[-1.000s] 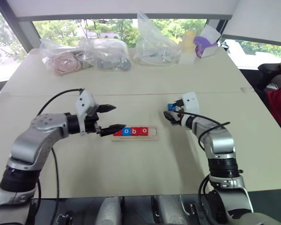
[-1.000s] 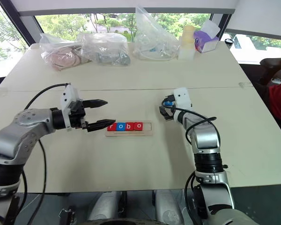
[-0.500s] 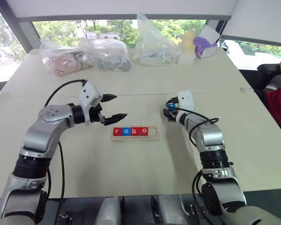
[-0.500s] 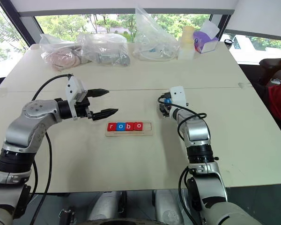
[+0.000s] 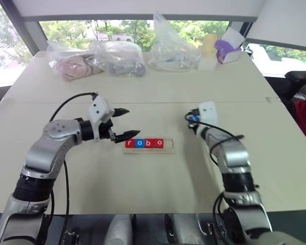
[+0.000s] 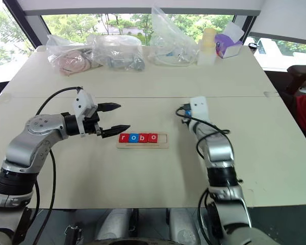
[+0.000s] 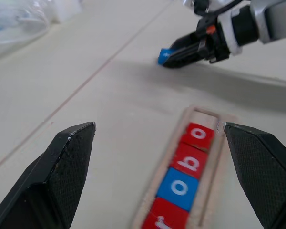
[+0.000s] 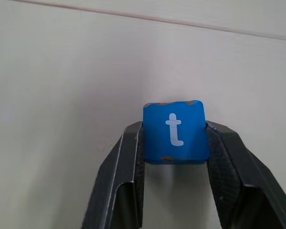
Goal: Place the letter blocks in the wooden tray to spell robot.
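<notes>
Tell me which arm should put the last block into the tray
The right. Its end effector is already shut on the blue t block, and the wooden tray has its one free slot at the end nearest that arm. The left end effector is open and holds nothing.

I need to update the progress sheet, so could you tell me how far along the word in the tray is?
Done: four blocks reading r, o, b, o sit in the wooden tray, leaving the last slot at its right end bare. In hand: the right pincer is shut on the blue t block, off to the tray's right. Left: setting that t in the bare slot. The left pincer hangs open by the tray's left end.
</notes>
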Available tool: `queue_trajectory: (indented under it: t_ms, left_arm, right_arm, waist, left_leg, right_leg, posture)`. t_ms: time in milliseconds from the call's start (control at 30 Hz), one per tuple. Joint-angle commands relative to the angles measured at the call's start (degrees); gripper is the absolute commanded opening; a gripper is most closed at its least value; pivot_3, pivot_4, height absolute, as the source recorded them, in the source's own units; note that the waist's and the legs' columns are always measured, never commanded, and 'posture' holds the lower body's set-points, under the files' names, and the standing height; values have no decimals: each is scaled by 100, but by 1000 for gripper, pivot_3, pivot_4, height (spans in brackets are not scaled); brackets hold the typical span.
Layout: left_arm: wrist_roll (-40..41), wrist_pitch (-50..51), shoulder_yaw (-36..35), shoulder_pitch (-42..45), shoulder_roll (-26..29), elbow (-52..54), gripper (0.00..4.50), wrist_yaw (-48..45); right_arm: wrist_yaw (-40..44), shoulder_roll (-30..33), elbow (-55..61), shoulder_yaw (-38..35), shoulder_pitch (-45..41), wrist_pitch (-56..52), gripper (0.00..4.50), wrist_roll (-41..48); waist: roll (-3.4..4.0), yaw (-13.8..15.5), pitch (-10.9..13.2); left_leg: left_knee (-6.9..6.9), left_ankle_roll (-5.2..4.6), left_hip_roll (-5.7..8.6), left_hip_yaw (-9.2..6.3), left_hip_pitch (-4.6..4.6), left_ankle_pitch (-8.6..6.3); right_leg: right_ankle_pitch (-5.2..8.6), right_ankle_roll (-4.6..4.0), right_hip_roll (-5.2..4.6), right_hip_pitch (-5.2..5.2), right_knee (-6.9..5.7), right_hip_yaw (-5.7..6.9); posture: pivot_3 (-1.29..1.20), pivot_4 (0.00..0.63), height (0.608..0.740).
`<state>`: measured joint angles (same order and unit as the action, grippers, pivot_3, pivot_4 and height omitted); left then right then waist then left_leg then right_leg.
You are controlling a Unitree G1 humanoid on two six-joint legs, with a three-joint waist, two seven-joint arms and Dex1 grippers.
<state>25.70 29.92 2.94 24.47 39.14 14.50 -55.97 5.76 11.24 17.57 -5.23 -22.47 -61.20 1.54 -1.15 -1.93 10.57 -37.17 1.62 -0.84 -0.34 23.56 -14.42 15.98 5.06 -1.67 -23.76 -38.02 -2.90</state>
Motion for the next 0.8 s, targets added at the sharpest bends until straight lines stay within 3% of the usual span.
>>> queue_trajectory:
  t_ms: [33, 200, 400, 633, 733, 800]
  left_arm:
    - [163, 71, 242, 20, 94, 365, 4500, -392]
    - [318, 302, 543, 134, 101, 450, 4500, -820]
    - [175, 177, 705, 346, -24, 154, 4500, -930]
    - [183, 207, 657, 275, 11, 146, 4500, -973]
    - [224, 253, 585, 255, 30, 154, 4500, -958]
    - [383, 399, 473, 238, 85, 233, 4500, -987]
  right_arm:
    - [-130, -287, 1533, -203, 339, -1174, 1177, 169]
    - [-292, -1254, 2473, -594, 552, -2660, 1177, 237]
    - [-680, -1538, 2320, -342, 882, -2529, 1177, -8]
    - [-797, -1496, 2176, -293, 911, -2264, 4428, -46]
    - [-653, -1154, 2273, -368, 785, -2084, 4428, 2]
    - [8, -260, 2116, -372, 630, -1296, 4428, 200]
  waist:
    - [0, -32, 0]
    - [1, -77, -1]
    - [-1, -52, -2]
    - [-4, -49, -4]
    - [-4, -44, -4]
    - [-3, -50, -2]
  left_leg:
    - [0, 0, -2, 0, -2, 0]
    - [0, 0, -12, 0, -24, 1]
    - [-5, 2, -5, 2, -18, 3]
    - [-3, 2, -5, 2, -18, 3]
    - [-5, 2, -4, 1, -17, 3]
    - [-5, 2, -2, 4, -15, 3]
  right_leg:
    - [0, 0, 2, 0, -1, 0]
    - [-2, -10, 21, 7, -9, -3]
    - [-1, -8, 13, 10, 0, -2]
    - [0, -5, 12, 12, 4, -2]
    - [0, -5, 10, 14, 5, -1]
    - [0, -5, 7, 13, 8, -2]
  posture:
    - [0, 150, 735]
    - [0, 150, 735]
    - [0, 150, 735]
    - [0, 150, 735]
    - [0, 150, 735]
    - [0, 150, 735]
